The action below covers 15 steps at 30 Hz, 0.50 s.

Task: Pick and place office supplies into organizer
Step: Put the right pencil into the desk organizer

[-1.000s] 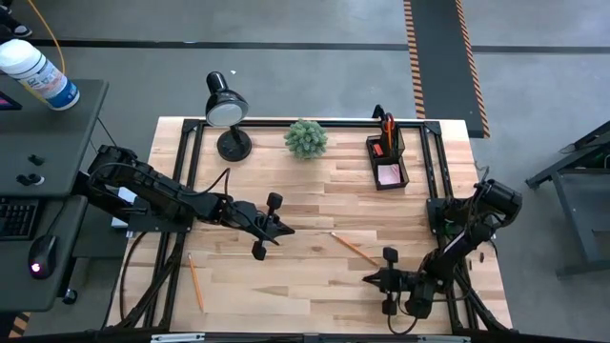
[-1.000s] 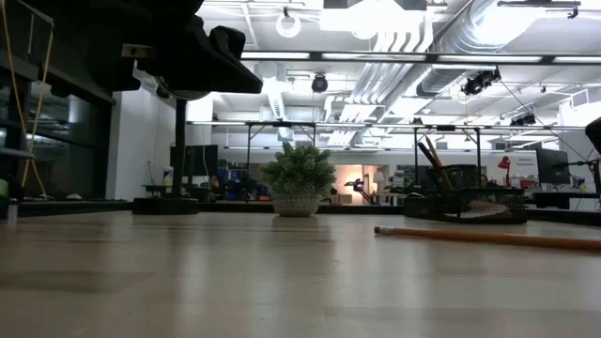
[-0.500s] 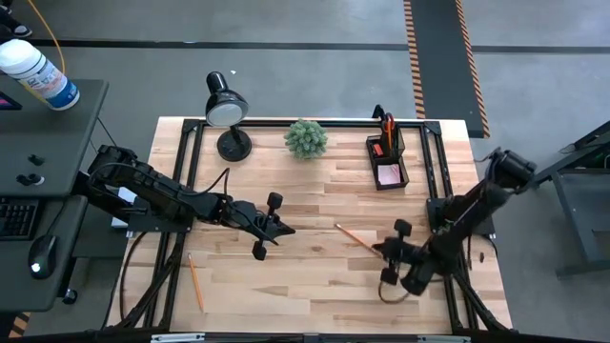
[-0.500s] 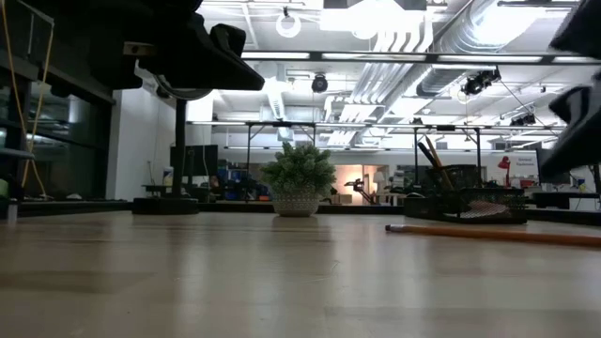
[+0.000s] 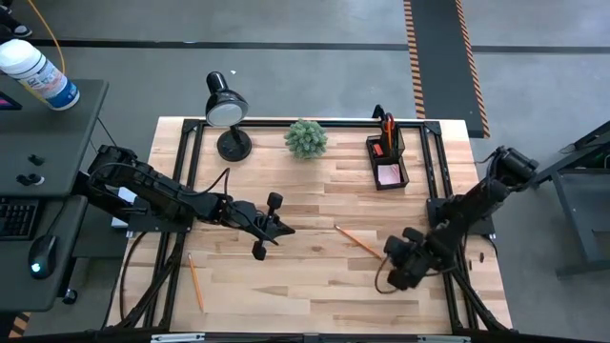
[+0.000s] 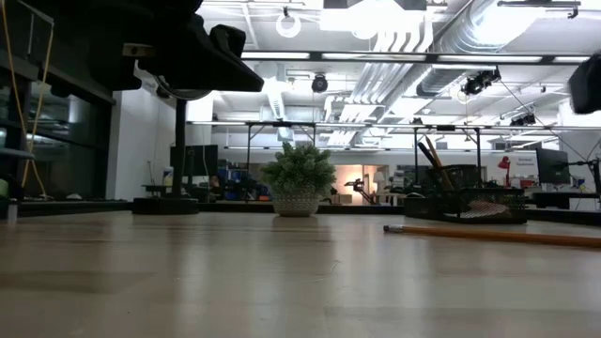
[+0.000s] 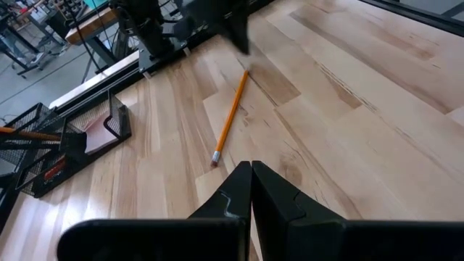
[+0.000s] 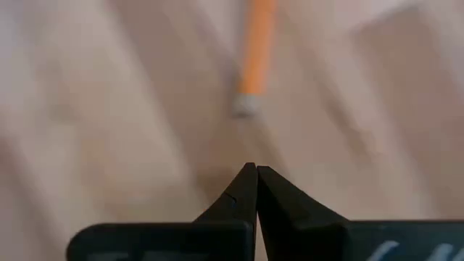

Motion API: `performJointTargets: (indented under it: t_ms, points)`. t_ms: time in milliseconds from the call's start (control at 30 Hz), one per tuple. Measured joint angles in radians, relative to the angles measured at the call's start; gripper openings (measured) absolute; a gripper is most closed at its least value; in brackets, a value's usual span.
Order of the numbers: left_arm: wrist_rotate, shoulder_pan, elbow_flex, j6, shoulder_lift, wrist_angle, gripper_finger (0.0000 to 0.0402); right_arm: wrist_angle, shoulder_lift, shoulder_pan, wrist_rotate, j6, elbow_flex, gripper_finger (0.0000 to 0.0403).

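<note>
Wooden table [image 5: 315, 191] — butcher-block top on a black frame, seen from above with both arms over it. Right gripper [image 8: 251, 172]: fingertips pressed together with no gap, nothing held between them, pointed down at the tabletop just short of the non-eraser end of an orange pencil [image 8: 257, 51]. The same pencil [image 5: 357, 241] is seen lying flat and diagonal right of centre, its nearer end just beside the right arm's wrist; in the low view it [image 6: 488, 235] rests on the surface at the right. Left gripper [image 7: 251, 170]: fingers likewise closed tip to tip and empty, held above bare wood left of centre, aimed toward that pencil [image 7: 230, 116], well apart from it. Second orange pencil [image 5: 194, 282]: lying near the front left edge, beside the frame rail. Organizer [image 5: 386, 160] — black mesh, at the back right; red-orange handles and dark pens are seen standing in the taller section, a pink pad in the lower tray. Desk lamp [image 5: 227, 112] and small green plant [image 5: 306, 138]: placed along the back edge, left of the organizer.
</note>
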Motion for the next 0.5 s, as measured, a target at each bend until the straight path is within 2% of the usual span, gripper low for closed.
performJointTargets:
  t_ms: [200,333,500]
  points:
    - [0.0,0.0,0.0,0.0,0.0,0.0,0.0001,0.01,0.003,0.097,0.156,0.043,0.004,0.0]
    - [0.0,0.0,0.0,0.0,0.0,0.0,0.0001,0.047,0.003,0.101,0.095,0.073,0.004,0.0003]
    - [0.0,0.0,0.0,0.0,0.0,0.0,0.0001,0.084,0.003,0.103,0.107,0.07,0.004,0.003]
